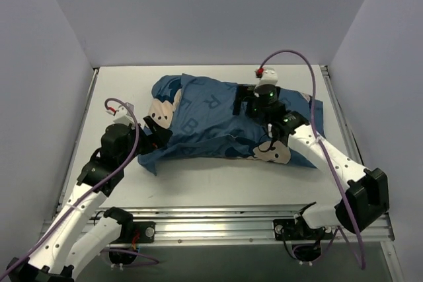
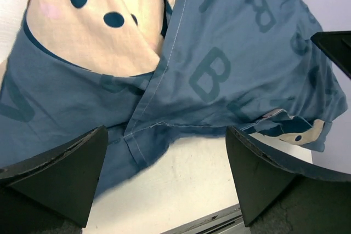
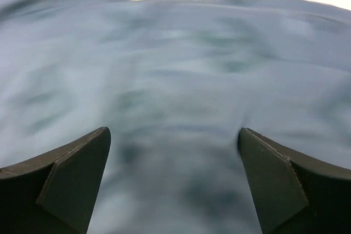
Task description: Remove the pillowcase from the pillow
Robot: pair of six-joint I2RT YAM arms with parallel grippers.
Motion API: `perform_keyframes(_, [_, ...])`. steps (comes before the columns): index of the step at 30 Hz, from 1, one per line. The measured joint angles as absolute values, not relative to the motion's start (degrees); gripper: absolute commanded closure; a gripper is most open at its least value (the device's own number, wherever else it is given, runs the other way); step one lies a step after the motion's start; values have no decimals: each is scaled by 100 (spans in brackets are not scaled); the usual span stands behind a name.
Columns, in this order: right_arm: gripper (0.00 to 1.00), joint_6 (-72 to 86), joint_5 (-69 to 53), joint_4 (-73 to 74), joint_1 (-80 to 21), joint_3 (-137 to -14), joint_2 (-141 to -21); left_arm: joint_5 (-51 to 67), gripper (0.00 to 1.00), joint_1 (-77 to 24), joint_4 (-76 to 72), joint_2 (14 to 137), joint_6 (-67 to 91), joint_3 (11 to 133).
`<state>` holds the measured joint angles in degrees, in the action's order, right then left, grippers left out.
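Grasp stage: left gripper (image 2: 166, 135) and right gripper (image 3: 173, 132) gape wide, empty, at pillowcase (image 1: 211, 120). Next, you likely pinch the hem (image 2: 143, 108).

Between the wide-set jaws of the left gripper (image 2: 166, 135) bare table (image 2: 192, 182) lies free, the pillowcase (image 2: 230, 75) bunched just ahead, while the same cloth fills everything between and beyond the jaws of the right gripper (image 3: 174, 132).

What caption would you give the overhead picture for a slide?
Left gripper and right gripper, both open, poised at a blue printed pillowcase on a white table.
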<state>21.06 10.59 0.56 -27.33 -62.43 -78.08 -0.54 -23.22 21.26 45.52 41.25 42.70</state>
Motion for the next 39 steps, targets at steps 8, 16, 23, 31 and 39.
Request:
perform_keyframes(8, [7, 1741, 1741, -263, -4724, -6381, -7684, -281, 3, -2318, 2414, 4661, 3909, 4392])
perform_keyframes(16, [8, 2349, 2582, 320, -5999, -5527, -8093, -412, 3, -2307, 2547, 5050, 3857, 4453])
perform_keyframes(23, [12, 3524, 2351, 1850, -7284, -5196, -7769, -668, 3, -2263, 2655, 5310, 3669, 4952])
perform_keyframes(31, [13, 3402, 2309, 2023, -6678, -5865, -7037, -790, 3, -2053, 2696, 5806, 3428, 5323])
perform_keyframes(39, [12, 2816, 2711, 1166, -5009, -6466, -7708, -696, 3, -1887, 2718, 6243, 3227, 5649])
